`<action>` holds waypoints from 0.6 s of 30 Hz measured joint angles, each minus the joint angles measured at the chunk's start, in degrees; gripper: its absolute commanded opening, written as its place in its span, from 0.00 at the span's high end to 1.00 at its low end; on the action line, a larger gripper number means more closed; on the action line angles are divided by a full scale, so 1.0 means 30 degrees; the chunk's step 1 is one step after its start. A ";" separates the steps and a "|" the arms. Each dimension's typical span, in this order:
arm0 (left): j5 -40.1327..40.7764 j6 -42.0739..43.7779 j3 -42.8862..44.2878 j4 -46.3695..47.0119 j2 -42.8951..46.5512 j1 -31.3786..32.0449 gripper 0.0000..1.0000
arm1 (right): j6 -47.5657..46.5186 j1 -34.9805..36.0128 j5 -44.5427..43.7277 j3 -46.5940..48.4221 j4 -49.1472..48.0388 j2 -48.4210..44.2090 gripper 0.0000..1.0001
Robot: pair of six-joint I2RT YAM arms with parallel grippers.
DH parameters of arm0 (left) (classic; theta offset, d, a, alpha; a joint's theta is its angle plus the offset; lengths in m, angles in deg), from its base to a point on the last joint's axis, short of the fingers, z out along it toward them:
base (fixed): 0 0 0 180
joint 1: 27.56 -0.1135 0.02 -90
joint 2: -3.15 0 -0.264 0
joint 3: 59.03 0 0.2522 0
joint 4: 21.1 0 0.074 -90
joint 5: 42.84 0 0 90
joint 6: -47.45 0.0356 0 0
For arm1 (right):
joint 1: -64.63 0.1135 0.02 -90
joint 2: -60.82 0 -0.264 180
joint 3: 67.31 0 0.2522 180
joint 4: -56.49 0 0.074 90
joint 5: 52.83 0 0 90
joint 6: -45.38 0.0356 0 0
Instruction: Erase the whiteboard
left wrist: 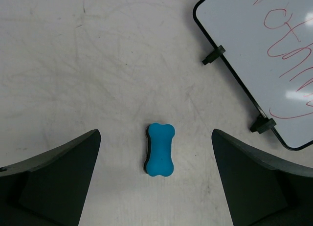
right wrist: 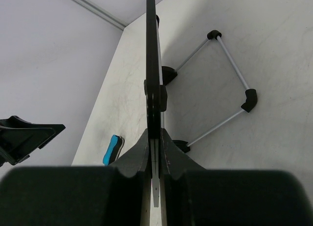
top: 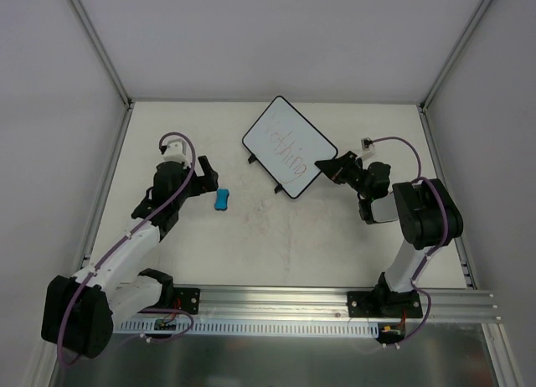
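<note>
The whiteboard (top: 289,148) is white with a thin black rim, two black tabs on its near-left edge and red handwriting across it. My right gripper (top: 328,167) is shut on its right edge; the right wrist view shows the board edge-on (right wrist: 152,64) between the closed fingers of the gripper (right wrist: 154,138). A small blue bone-shaped eraser (top: 222,200) lies on the table left of the board. My left gripper (top: 203,174) is open just above and beside it. In the left wrist view the eraser (left wrist: 159,149) lies between the spread fingers of the gripper (left wrist: 155,134), with the board (left wrist: 264,55) at upper right.
A thin metal wire frame with black ends (right wrist: 230,84) shows beside the board in the right wrist view. White walls and metal posts enclose the table (top: 276,245). An aluminium rail (top: 276,303) runs along the near edge by the arm bases.
</note>
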 measured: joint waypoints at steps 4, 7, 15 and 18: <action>-0.0576 0.1013 0.0750 -0.0619 -0.1268 0.0007 0.01 | 0.0000 -0.0007 0.0007 0.0007 0.0000 0.0000 1.00; -0.1049 0.1996 0.1792 -0.1326 -0.3279 0.0007 0.01 | 0.0007 -0.0015 0.0007 0.0007 0.0007 0.0007 1.00; -0.1960 0.3745 0.3213 -0.2528 -0.6776 0.0634 0.03 | 0.0219 -0.0036 0.0036 0.0007 0.0000 0.0022 1.00; -0.2098 0.4080 0.3402 -0.2841 -0.7227 0.1260 0.06 | 0.0299 -0.0066 0.0073 0.0007 0.0007 0.0029 1.00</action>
